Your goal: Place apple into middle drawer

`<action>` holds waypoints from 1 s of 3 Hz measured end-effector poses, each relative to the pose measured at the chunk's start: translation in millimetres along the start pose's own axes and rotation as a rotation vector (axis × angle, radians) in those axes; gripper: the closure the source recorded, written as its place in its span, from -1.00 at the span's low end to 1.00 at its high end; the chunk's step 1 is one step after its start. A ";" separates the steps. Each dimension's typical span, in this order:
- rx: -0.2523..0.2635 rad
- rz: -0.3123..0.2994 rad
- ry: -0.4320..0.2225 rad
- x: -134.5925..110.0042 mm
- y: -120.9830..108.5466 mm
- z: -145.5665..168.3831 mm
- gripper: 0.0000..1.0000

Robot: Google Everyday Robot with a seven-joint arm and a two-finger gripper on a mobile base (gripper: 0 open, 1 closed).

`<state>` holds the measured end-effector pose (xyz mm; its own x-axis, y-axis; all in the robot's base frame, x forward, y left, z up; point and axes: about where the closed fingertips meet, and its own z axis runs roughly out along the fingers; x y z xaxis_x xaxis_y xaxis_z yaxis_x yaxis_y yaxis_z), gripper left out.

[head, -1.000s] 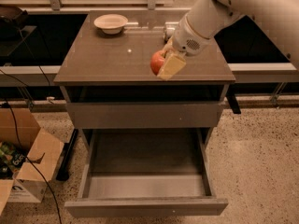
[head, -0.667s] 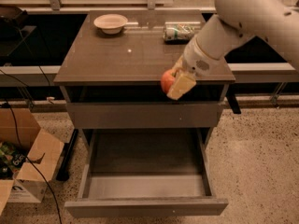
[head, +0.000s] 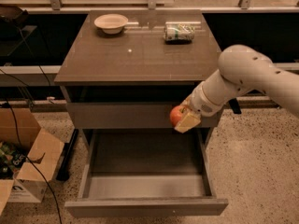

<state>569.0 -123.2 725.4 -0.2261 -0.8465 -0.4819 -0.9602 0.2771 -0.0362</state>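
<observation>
The arm has swung off the table and down past its front edge. With it, the gripper has dropped from over the tabletop to right of centre in the frame, in front of the shut drawer front. It is clenched on the apple, which hangs over the right rear of the open drawer in the lower middle. I judge the carry nearly done: what is left is lowering the apple into the drawer and letting go.

The arm is smooth white plastic, rounded at the joint, with small holes in the shell. The table is a squat grey-brown cabinet with a flat, slightly glossy top. The drawer is a deep, plain grey rectangular box with a low front and no handle. At lower left stands a torn cardboard box. At the top, a pale shallow bowl sits left, and a dented green-and-white can lies on its side to the right. The apple is round, red with an orange blush, held between flat tan pads.
</observation>
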 end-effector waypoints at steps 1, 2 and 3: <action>0.009 0.007 -0.008 1.7 -4.1 6.0 1.00; 0.007 0.015 0.023 6.9 -3.8 18.6 1.00; 0.003 0.021 0.054 18.9 -2.9 49.0 1.00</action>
<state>575.6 -117.7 673.6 -0.2545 -0.8638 -0.4348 -0.9547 0.2961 -0.0294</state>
